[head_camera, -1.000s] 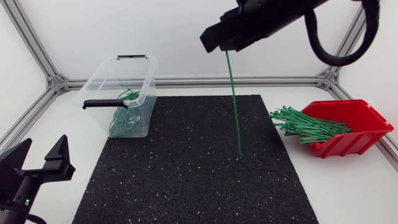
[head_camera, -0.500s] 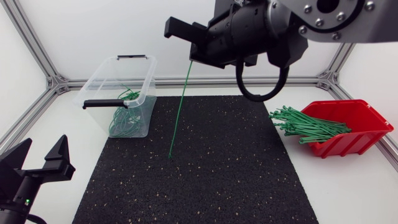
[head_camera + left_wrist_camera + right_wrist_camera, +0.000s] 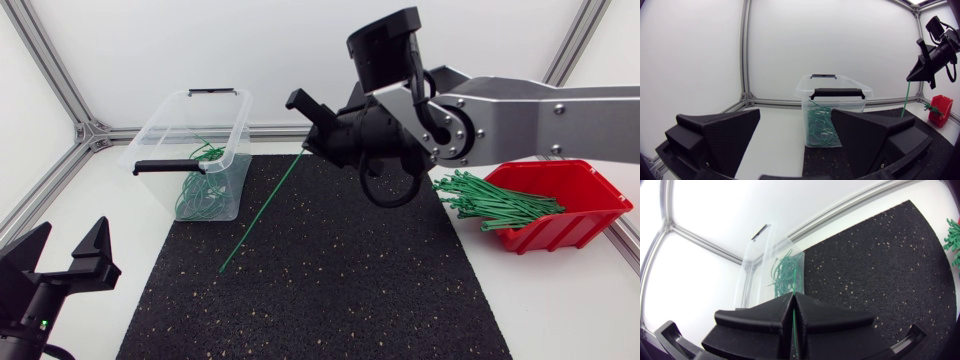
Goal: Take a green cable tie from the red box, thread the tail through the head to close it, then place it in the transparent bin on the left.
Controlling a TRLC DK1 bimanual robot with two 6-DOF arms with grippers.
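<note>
My right gripper (image 3: 308,130) hangs over the far side of the black mat (image 3: 330,300), pinching a green cable tie (image 3: 260,212) that slants down toward the mat's left part, near the transparent bin (image 3: 160,125). My left gripper (image 3: 72,236) sits at the near left corner, fingers spread.

Robotics laboratory, enclosed test cell. The white table (image 3: 560,300) is walled on the left, right and far sides by plain white panels (image 3: 180,40) set in aluminium frame rails (image 3: 480,127) with corner brackets. A black speckled mat (image 3: 330,280) covers the work area. A left arm (image 3: 25,315) and a right arm (image 3: 530,110) enter from the sides. A red box (image 3: 565,205) sits right and a transparent bin (image 3: 165,135) far left.
</note>
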